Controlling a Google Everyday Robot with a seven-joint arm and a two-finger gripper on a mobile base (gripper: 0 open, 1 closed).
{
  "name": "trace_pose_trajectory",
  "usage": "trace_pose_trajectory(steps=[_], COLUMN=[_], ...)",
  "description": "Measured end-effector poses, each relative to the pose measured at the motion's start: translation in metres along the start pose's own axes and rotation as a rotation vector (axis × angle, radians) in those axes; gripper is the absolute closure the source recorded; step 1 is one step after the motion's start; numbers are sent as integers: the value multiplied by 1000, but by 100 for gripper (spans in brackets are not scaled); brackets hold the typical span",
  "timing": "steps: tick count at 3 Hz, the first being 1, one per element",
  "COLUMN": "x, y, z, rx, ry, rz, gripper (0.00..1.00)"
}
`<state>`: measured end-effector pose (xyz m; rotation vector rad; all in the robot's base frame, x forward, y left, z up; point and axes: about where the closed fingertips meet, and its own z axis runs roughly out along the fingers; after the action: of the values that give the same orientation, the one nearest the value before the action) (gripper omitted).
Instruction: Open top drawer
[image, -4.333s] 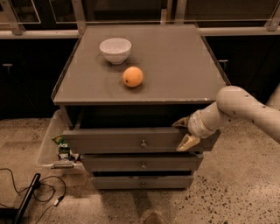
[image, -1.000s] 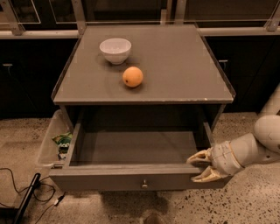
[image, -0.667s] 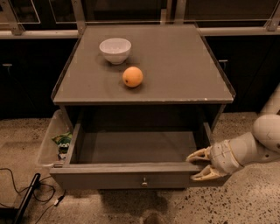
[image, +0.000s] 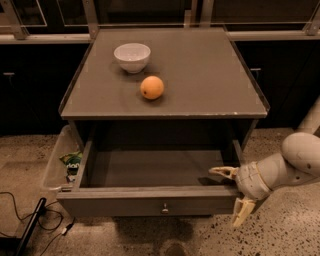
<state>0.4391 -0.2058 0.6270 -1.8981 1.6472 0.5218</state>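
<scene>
Camera view: top drawer (image: 150, 205) pulled far out; the tool (image: 224, 197) sits at its front's right end, fingers (image: 223, 171) apart, 1 inside, 1 outside the panel.

grey cabinet top (image: 210, 75) carrying white bowl (image: 132, 56) far left, orange (image: 152, 87) sitting nearer and right of it; gripper (image: 226, 196), fingers apart, hanging near right.

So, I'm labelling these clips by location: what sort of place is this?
Probably a kitchen-like test area: a grey cabinet with a white bowl and an orange on top, and dark cupboards behind. The gripper sits at the right front corner of the open top drawer, jaws spread.
</scene>
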Motion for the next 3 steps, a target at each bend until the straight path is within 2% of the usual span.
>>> trace_pose_trajectory(steps=[1, 3], x=[1, 1], y=[2, 9], z=[-1, -2], rx=[-9, -7], ry=[-7, -9], rz=[11, 24], gripper=[19, 65])
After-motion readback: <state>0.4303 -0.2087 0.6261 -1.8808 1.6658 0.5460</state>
